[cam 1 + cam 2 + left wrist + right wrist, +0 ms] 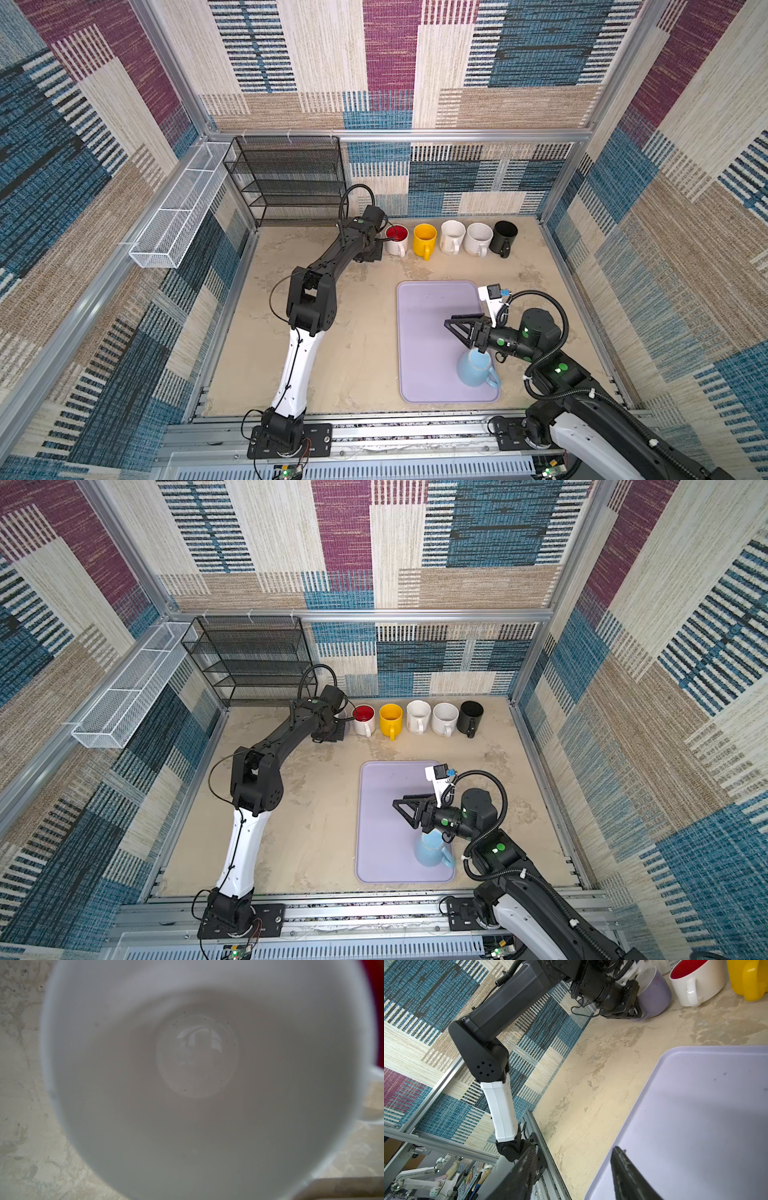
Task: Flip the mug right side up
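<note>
Tan table (pixel 353 353). Our right gripper (pixel 457 332) hangs half open, empty, by the blue mug (pixel 473 370); left gripper (pixel 636 1014) closed. A glancing pinch may topple it.

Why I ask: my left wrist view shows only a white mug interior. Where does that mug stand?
Observer: The lavender mug stands upright at the end of the back row, beside the red-lined mug.
Operator: Is the left end effector holding it?
Observer: Yes, the left end effector looks shut on its handle.
Operator: Anything left to flip?
Observer: A blue mug sits on the tray, apparently base up.
</note>
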`<state>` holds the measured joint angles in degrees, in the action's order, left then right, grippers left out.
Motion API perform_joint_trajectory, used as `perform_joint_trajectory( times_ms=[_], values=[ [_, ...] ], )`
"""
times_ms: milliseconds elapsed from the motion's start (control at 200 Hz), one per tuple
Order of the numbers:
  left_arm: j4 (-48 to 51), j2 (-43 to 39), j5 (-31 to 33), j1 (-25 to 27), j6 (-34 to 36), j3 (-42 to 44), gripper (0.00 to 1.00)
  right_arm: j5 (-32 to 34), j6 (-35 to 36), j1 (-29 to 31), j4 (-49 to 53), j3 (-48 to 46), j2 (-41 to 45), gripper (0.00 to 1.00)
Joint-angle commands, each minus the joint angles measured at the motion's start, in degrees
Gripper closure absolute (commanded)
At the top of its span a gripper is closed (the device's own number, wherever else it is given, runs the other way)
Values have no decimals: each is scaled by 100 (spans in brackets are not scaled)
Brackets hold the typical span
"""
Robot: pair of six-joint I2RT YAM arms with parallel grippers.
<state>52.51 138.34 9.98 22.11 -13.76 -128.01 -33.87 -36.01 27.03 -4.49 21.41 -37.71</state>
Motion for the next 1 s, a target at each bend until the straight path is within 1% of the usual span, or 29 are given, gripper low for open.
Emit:
perform_joint_trajectory(
  times_ms=[0,391,801,997],
  values=[
    [58,32,208,-7,53,-144,100,47,-14,3,-2,-27,39,40],
    [380,431,187,-18,72,-775,100,90,1,5,131,-14,208,40],
    [409,353,248,-20,45,-741,100,101,-50,4,89,-41,229,39],
    [414,354,171,-28,73,-717,100,132,-58,5,134,-79,299,39]
  ],
)
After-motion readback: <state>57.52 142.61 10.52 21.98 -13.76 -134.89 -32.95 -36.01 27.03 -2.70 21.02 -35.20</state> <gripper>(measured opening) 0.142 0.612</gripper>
